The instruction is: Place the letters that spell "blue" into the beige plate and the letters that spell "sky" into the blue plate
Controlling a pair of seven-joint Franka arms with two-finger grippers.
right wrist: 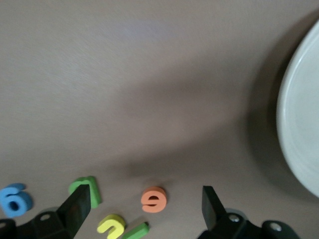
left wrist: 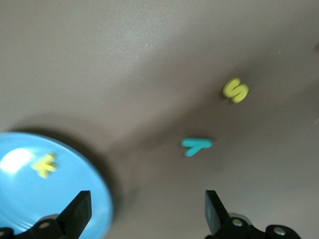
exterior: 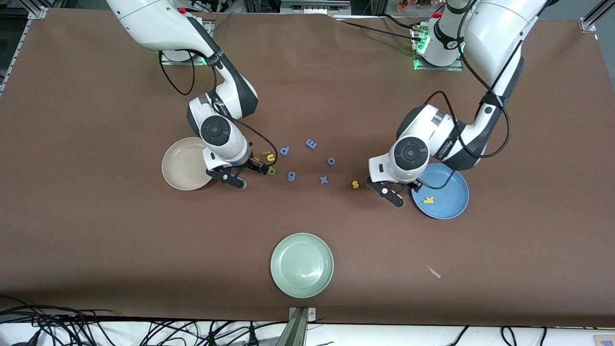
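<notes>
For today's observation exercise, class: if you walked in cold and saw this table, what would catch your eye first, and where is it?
Three plates stand out: a beige plate toward the right arm's end, a blue plate holding a yellow k toward the left arm's end, and a pale green plate nearest the front camera. Small coloured letters lie scattered between the first two. The right gripper hangs with open jaws over an orange e; the left gripper is open beside the blue plate.

Yellow k [exterior: 428, 200] in blue plate [exterior: 454, 206], beige plate [exterior: 180, 166] empty
</notes>
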